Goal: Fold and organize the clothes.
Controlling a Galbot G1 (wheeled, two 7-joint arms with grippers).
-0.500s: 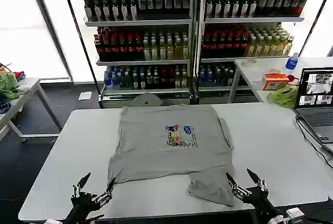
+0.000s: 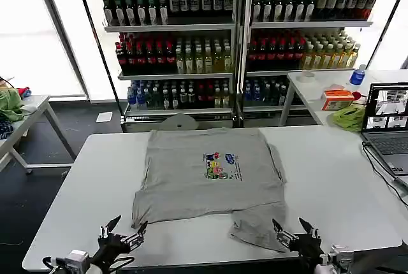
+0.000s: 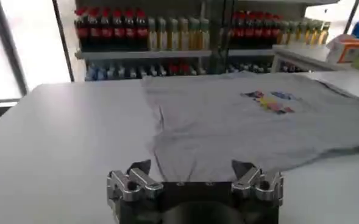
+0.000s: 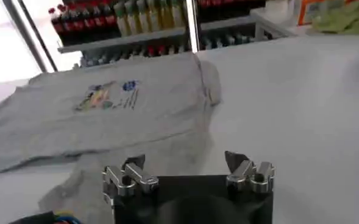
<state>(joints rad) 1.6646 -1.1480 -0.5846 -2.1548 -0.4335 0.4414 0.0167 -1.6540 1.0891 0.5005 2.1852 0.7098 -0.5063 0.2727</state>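
Both the left gripper point(image 2: 123, 231) and the right gripper point(image 2: 294, 232) hover spread open, holding nothing, at the near edge of the table point(image 2: 95, 178). Each should probably pinch a near corner of the grey shirt point(image 2: 204, 178) low, then lift evenly to avoid creases.

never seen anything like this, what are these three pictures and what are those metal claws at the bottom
It is a two-armed robot at a white table. The wide picture comes from a camera on its head; the other two come from cameras on its wrists. The claws are its grippers: the left gripper and the right gripper, both open and holding nothing, near the table's front edge. A grey T-shirt with a small colourful print lies spread flat, its nearer right corner rumpled. A laptop sits at the right, and drink shelves stand behind.
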